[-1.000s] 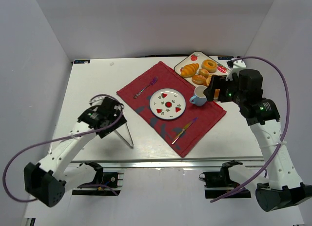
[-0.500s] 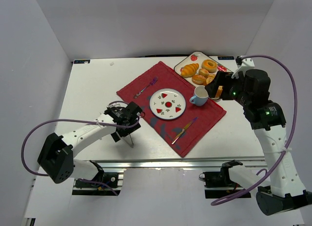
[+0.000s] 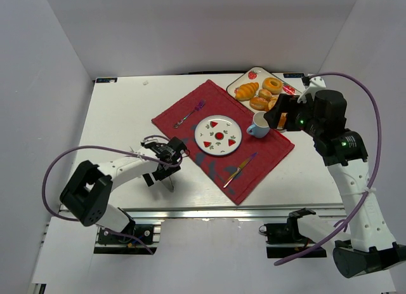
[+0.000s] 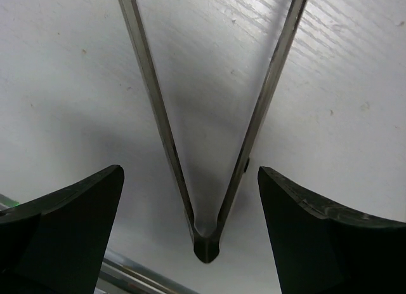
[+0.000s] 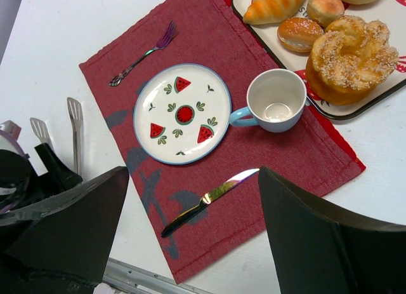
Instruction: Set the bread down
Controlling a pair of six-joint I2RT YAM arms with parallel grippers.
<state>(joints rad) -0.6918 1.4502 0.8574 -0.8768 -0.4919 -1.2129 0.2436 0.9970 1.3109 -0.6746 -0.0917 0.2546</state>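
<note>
At the front-left edge, tongs (image 4: 158, 116) lie spread in a V, hinge between the parted fingers of the left gripper (image 4: 190, 180) (nothing clamped). Croissant (image 3: 247, 90) rests on the tray (image 3: 252, 73) at the far-right corner, well apart from the tongs and nearer the right gripper (image 5: 193, 173), also agape.

White table (image 3: 114, 116) w/ faint wood grain, which shows best in the left wrist view. Plain pale grey walls on 3 sides: back wall (image 3: 190, 27), left wall (image 3: 38, 116), right wall (image 3: 380, 40). A metal rail (image 3: 209, 211) runs along the table's near edge. Light is soft & even, approx. from above; shadows are weak.
</note>
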